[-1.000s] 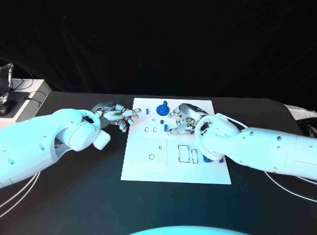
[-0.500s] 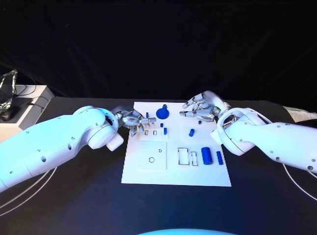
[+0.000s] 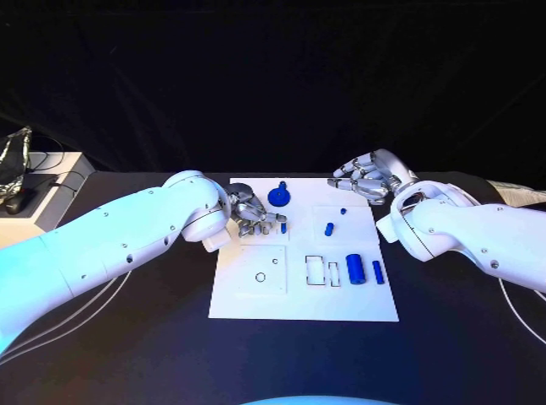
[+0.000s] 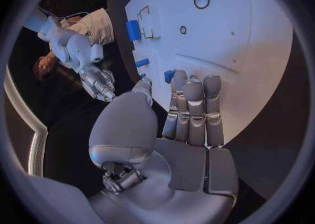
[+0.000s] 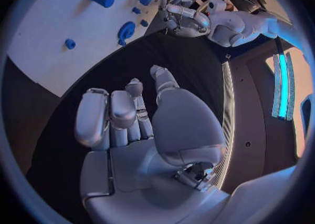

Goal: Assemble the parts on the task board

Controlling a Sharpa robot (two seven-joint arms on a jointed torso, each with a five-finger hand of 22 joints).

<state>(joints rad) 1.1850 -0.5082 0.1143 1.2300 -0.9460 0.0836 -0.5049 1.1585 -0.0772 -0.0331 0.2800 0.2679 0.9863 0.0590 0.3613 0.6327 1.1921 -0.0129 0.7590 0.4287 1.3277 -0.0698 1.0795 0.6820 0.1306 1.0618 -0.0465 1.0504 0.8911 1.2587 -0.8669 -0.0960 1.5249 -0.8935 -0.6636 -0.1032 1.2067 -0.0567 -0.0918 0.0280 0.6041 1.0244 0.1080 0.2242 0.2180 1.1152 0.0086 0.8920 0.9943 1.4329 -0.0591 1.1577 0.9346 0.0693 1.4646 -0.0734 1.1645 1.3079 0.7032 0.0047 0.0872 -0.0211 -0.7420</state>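
A: The left hand (image 3: 256,215), silver fingers bent and side by side, holds nothing, its tips over small blue parts (image 3: 283,225) near the task board's (image 3: 248,295) far left corner.

B: It might knock them askew. The right hand (image 3: 370,179), loosely open, hovers empty past the far right corner; smooth blue cylinder (image 3: 355,268) lies near the right edge.

One white board (image 3: 305,295) on the worktop (image 3: 467,337). Blue pieces on it: one round disc (image 3: 280,198), one fat cylinder (image 3: 355,267), one slim bar (image 3: 377,272), one short peg (image 3: 329,228), plus tiny bits by the left robot hand (image 3: 256,214), uncountable. Two robot hands, the right (image 3: 368,180) alongside.
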